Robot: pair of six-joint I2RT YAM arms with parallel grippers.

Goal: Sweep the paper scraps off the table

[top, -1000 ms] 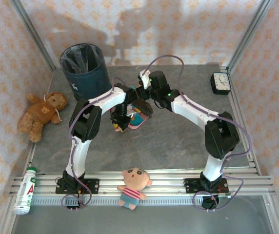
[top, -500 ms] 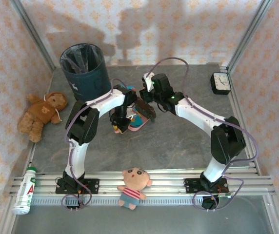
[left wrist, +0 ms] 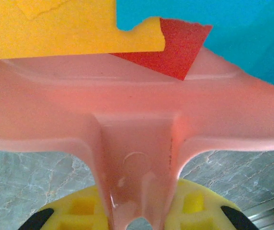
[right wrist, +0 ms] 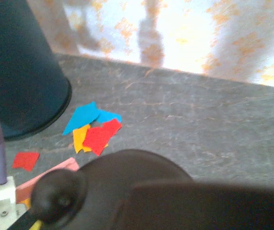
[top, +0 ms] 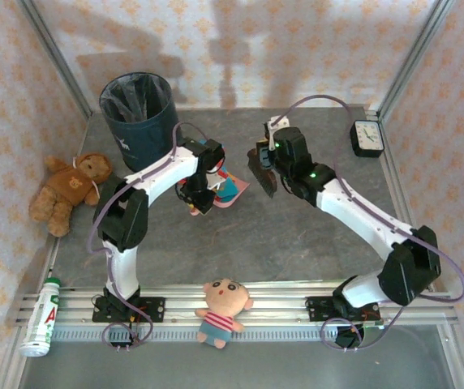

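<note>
Bottle: one (top: 37,318), lying by the front rail at the far left.
Bear: one (top: 70,190), at the left edge of the worktop (top: 297,235).
Bin: one (top: 139,113), dark blue with a black liner, upright at the back left. I cannot tell what is in it.
Left gripper: mine (left wrist: 137,218), clenched on the dustpan's handle, with a yellow pad on each side of it.
Dustpan: one (left wrist: 137,110), pink, just right of the bin. It holds three scraps (left wrist: 175,45) that I can count: one orange, one red, one blue.
Loose scraps: five (right wrist: 101,135) on the worktop just beside the bin's foot. Two blue, one orange and one red lie touching or overlapping, and a second red lies a little apart, nearer the dustpan.
Doll: one (top: 222,312), on the front rail between my two bases.
Right gripper: mine (top: 268,158), grasping the brush, right of the dustpan and apart from it.
Brush: one (right wrist: 142,187), dark.
Clock: one (top: 367,138), black, at the back right corner.
</note>
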